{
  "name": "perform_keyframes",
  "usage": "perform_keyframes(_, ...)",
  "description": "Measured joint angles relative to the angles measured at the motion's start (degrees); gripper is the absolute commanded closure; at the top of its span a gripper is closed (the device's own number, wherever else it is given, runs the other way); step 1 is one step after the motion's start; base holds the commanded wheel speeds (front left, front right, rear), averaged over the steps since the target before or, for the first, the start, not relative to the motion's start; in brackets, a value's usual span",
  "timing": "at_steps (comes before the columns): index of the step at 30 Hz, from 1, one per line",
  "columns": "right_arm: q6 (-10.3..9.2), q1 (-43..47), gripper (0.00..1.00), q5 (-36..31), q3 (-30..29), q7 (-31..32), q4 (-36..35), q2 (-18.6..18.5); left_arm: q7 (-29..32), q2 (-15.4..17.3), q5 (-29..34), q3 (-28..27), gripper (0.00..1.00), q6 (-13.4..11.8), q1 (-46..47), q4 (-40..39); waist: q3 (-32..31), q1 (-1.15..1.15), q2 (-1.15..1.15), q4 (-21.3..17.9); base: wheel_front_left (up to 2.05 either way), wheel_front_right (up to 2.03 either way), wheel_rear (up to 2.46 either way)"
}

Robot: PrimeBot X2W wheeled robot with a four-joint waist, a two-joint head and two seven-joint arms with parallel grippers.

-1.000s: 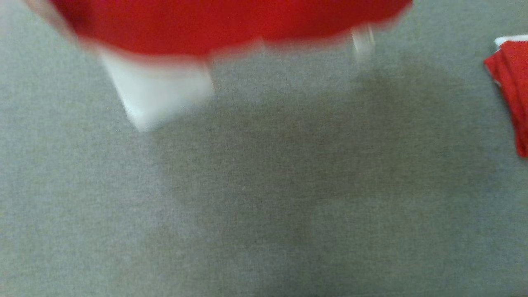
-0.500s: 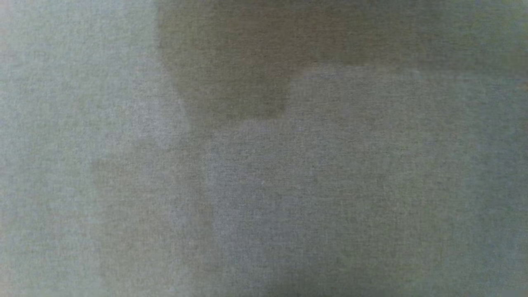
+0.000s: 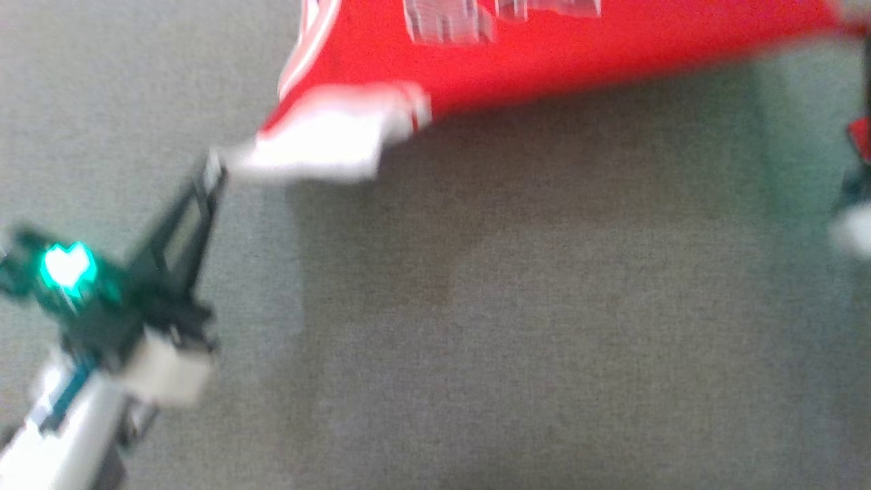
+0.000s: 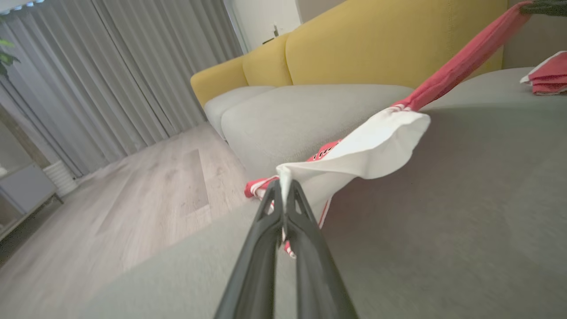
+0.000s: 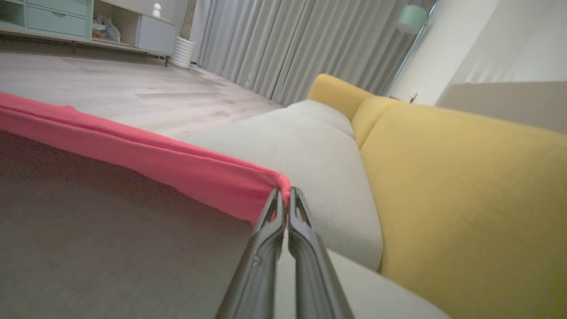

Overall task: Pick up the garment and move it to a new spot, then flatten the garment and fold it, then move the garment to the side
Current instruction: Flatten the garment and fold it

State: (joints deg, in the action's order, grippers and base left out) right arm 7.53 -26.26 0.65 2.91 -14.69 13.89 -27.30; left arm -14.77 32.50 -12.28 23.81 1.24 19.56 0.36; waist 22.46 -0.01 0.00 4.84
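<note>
Both ends held, cloth in the air.

My left gripper (image 4: 283, 188) sits at lower middle of the left wrist view, jaws clamped tight on the edge of the white sleeve (image 4: 376, 141) of the garment (image 4: 460, 71). From the pinch the sleeve billows up to the right. Beyond it the red cloth runs as a taut band to the upper right corner, clear of the seat (image 4: 443, 212).

My right gripper (image 5: 283, 195) is at the centre of the right wrist view, jaws pressed together on a red corner of the garment. The red hem stretches from there to the left edge, hanging above the grey seat.

The head view is blurred. The garment spans the top edge, red with white markings. The sleeve droops at upper middle-left, my left fingertips at its end. A broad shadow lies on the seat beneath.

A folded red pile (image 4: 547, 75) lies on the seat at the right edge of the left wrist view, well apart from the held garment.

Behind: a yellow backrest (image 5: 465, 186), grey curtains (image 4: 110, 66), wood floor (image 4: 133, 190).
</note>
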Motion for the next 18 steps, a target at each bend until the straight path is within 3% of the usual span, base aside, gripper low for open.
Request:
perform_keyframes(8,0.0,24.32,1.0,-1.79,-6.53,1.18,-11.18,6.5,0.01,-0.83,0.74,0.13,1.0,-1.41,-16.38,-4.04,-5.24,0.0,0.0,0.45,0.0,0.0,0.0)
perform_keyframes(15,0.0,33.17,1.0,-2.58,-5.8,4.33,-16.68,6.65,0.02,-0.57,-0.82,-0.56,1.0,-2.26,-25.06,-7.09,-6.72,0.0,0.0,-0.41,0.0,0.0,0.0)
perform_keyframes(18,0.0,33.73,1.0,-1.66,-5.68,4.89,-17.58,6.68,0.03,-0.02,-1.18,-0.59,1.0,-1.27,-24.93,-6.9,-6.18,0.0,0.0,-0.14,0.0,0.0,0.0)
